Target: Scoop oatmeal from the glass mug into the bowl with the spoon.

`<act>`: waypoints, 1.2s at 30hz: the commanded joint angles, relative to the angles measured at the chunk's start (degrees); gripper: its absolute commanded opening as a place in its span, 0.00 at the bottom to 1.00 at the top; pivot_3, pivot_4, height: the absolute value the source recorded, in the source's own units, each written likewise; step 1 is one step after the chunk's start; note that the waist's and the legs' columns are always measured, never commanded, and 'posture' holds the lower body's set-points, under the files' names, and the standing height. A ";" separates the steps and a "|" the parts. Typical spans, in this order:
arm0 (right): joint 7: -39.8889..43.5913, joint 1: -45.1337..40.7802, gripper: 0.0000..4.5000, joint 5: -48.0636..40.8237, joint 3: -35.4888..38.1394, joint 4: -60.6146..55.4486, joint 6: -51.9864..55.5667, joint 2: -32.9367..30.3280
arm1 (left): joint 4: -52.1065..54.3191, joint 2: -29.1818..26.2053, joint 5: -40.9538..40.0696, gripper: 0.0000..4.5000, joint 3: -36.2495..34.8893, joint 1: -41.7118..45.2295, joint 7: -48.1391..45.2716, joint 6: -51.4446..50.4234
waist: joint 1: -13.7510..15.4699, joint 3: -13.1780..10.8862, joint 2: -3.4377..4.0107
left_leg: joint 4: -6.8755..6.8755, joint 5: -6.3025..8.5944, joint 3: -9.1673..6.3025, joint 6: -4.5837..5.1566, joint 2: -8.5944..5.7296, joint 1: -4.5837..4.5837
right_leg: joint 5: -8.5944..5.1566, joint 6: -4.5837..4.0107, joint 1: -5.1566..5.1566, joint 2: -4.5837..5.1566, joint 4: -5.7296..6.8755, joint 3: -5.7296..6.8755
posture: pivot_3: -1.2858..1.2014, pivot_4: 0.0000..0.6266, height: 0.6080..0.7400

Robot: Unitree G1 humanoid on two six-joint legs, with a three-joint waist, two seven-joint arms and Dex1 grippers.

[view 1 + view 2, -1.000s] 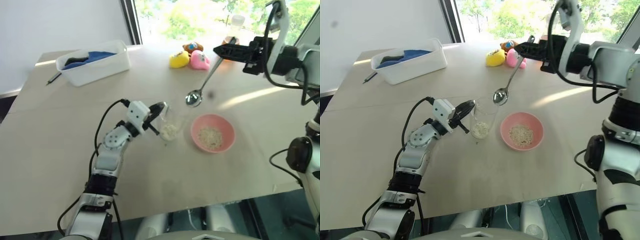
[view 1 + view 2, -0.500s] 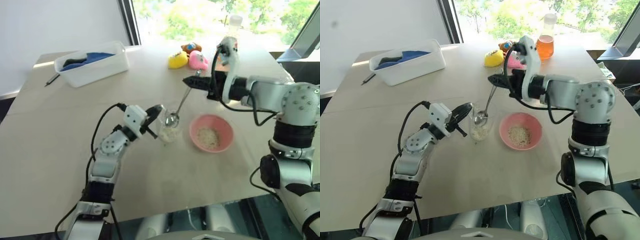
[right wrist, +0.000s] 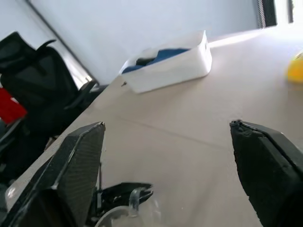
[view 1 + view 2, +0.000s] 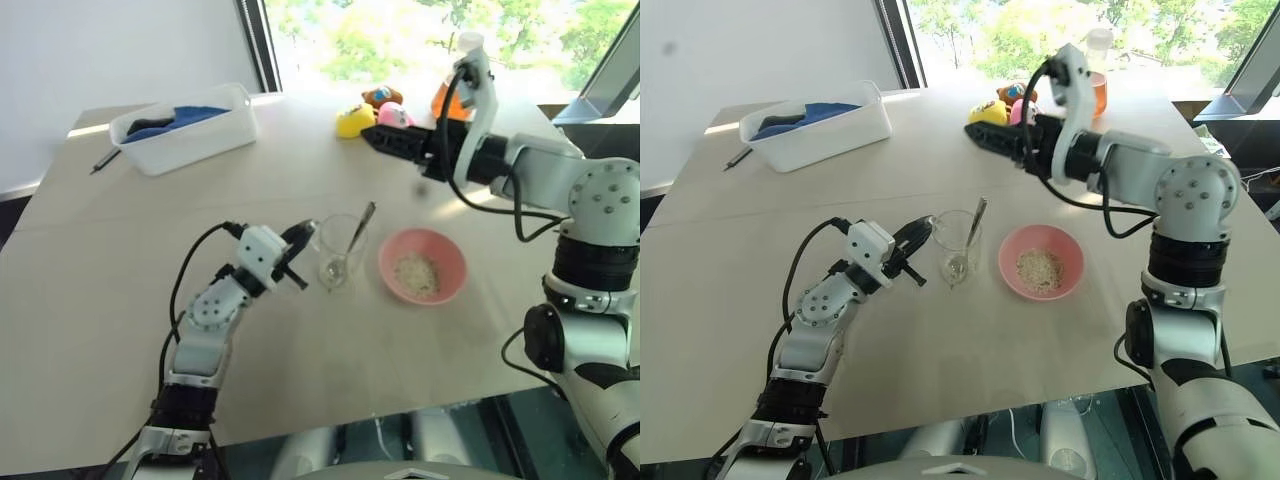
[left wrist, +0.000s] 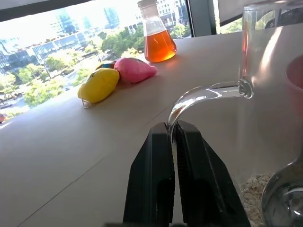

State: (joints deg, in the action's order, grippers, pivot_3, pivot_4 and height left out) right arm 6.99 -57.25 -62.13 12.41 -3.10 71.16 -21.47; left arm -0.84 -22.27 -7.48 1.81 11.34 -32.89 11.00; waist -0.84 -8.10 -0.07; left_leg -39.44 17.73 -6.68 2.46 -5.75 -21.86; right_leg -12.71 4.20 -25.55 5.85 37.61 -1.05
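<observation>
Left gripper [image 5: 173, 137] clamped on the handle of the mug [image 4: 338, 252], fingers together around it. Right gripper [image 3: 165, 156] spread wide and empty, raised above the table [image 4: 120, 250]. Spoon [image 4: 356, 236] left leaning in mug, over oatmeal [image 5: 258, 198]; bowl [image 4: 422, 266] just beside

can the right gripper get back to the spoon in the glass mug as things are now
Probably yes. The right gripper is open above the table, and the spoon leans in the glass mug with its handle sticking up, nothing between them.

Pale wood table [image 4: 120, 260], white wall [image 4: 110, 50], sunlit window [image 4: 400, 30], black chair [image 3: 28, 94].
</observation>
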 commanded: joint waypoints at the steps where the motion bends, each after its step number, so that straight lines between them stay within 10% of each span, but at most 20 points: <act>1: 1.62 -1.82 0.97 3.28 2.01 1.37 -4.12 -2.11 | -2.70 -0.99 2.21 0.00 1.85 -1.84 -1.33 -0.84 | 0.00 0.01 0.01 | 0.00 0.00 0.00 0.00 0.00 0.00 | 0.00 0.00 0.00 0.01 0.00 0.00 | 0.52 0.24 1.00; 4: 2.06 -1.72 0.97 4.51 2.26 2.02 -5.08 -2.68 | -2.82 -1.05 1.37 0.00 1.63 -2.27 -1.81 -1.14 | -0.03 0.01 0.01 | 0.00 0.00 0.02 0.00 0.00 0.00 | 0.00 0.00 0.00 0.01 0.00 -0.02 | 0.52 0.24 1.00; 12: 2.69 -1.63 0.98 5.81 2.68 1.35 -4.98 -2.56 | -3.88 -1.29 2.11 0.72 0.78 -3.44 -1.17 2.44 | -0.02 0.01 0.06 | 0.04 0.00 0.05 0.00 0.03 -0.03 | 0.00 0.00 -0.08 0.05 0.01 -0.05 | 0.52 0.24 1.00; 24: 5.69 0.89 0.98 7.60 4.30 0.55 -6.08 -6.22 | 5.21 -4.81 -0.48 0.72 -3.91 -9.89 -1.22 2.10 | -0.11 0.00 0.08 | 0.10 0.00 0.07 0.00 0.07 -0.05 | 0.00 0.00 -0.11 0.10 -0.05 -0.08 | 0.52 0.24 1.00; 31: 25.96 22.82 0.98 13.46 4.29 -4.06 -20.51 -14.76 | 14.78 -7.48 -9.23 0.72 -8.26 -22.61 -5.46 -4.66 | 0.21 0.04 0.00 | 0.18 0.03 0.00 0.04 0.06 -0.13 | 0.00 0.00 -0.07 0.09 -0.29 0.00 | 0.52 0.24 1.00; 36: 32.73 37.64 0.98 20.57 5.36 0.36 -30.29 -18.68 | 19.30 -8.01 -12.35 0.98 -10.60 -28.74 -5.71 -8.00 | 0.19 -0.11 0.25 | 0.20 0.06 0.14 0.08 0.11 -0.05 | 0.01 0.02 0.00 0.07 -0.31 -0.09 | 0.52 0.24 1.00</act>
State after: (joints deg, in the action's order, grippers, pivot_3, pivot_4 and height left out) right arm 37.55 -20.69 -43.92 15.22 -2.93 45.27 -38.75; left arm 15.53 -29.89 -18.17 -6.76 -16.46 -38.58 3.55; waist -0.65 -8.21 0.18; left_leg -39.25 17.78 -6.55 2.54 -5.63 -21.80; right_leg -12.70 4.22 -25.47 5.92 37.36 -1.14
